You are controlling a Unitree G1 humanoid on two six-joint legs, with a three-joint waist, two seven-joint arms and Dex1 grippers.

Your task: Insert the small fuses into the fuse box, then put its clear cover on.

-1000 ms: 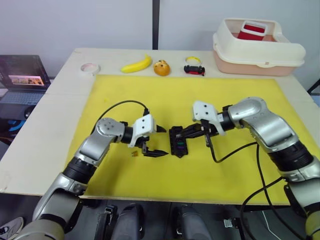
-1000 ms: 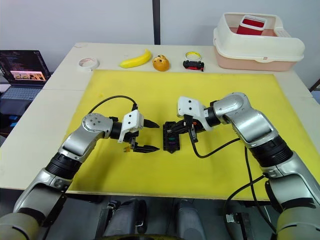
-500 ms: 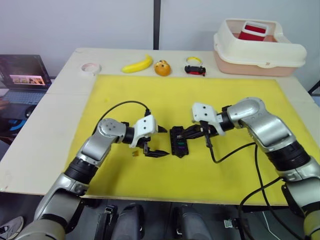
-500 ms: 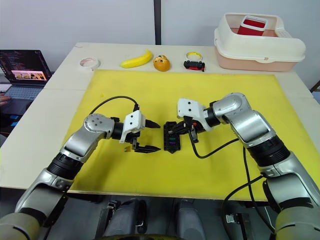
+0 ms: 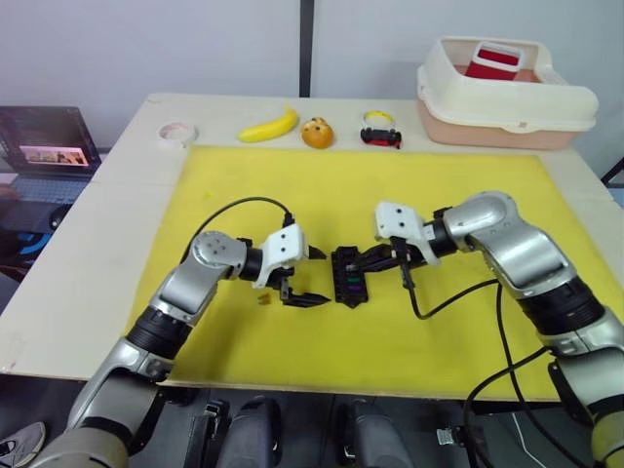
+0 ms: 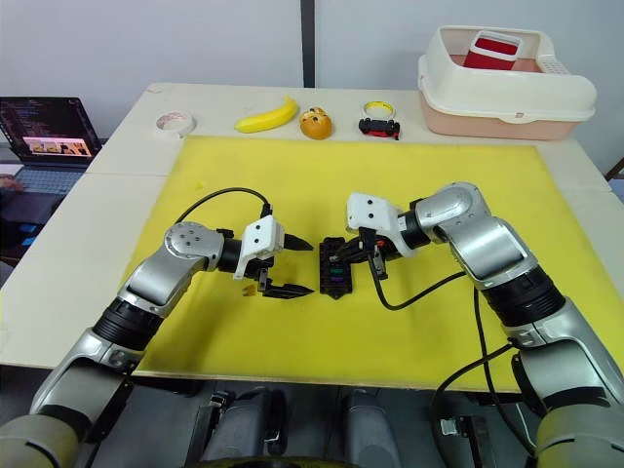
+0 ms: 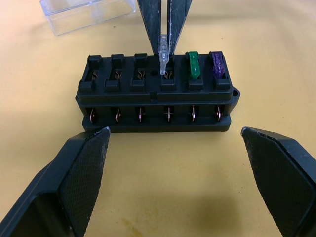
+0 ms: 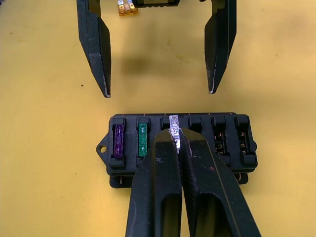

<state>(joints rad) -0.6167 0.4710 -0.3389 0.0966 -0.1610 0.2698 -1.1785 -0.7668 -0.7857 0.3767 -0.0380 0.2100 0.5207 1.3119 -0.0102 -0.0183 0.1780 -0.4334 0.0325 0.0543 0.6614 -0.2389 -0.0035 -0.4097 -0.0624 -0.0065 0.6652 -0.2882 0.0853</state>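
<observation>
Right tool [image 8: 175,136] pinched shut on a clear fuse [image 7: 162,48], held by its top edge, blades down at the third slot of the box [image 7: 157,94] beside the green fuse [image 7: 193,64] and purple fuse [image 7: 217,64]. Left tool [image 5: 304,275] spread wide, hanging just off the box's left side, touching nothing. Box lying on the yellow mat [image 5: 292,185] mid-desk, between both tools. Cover [image 7: 89,12] resting on the mat just to the right of the box. Amber fuse [image 8: 127,7] loose on the mat near the left tool.

Probably featherlight, stiff and slick; likely to twist or pop free if squeezed off-centre. Best gripped across the flat faces of the head, kept upright. Light box liable to slide or tip under pressing, so probably worth bracing its ends.
</observation>
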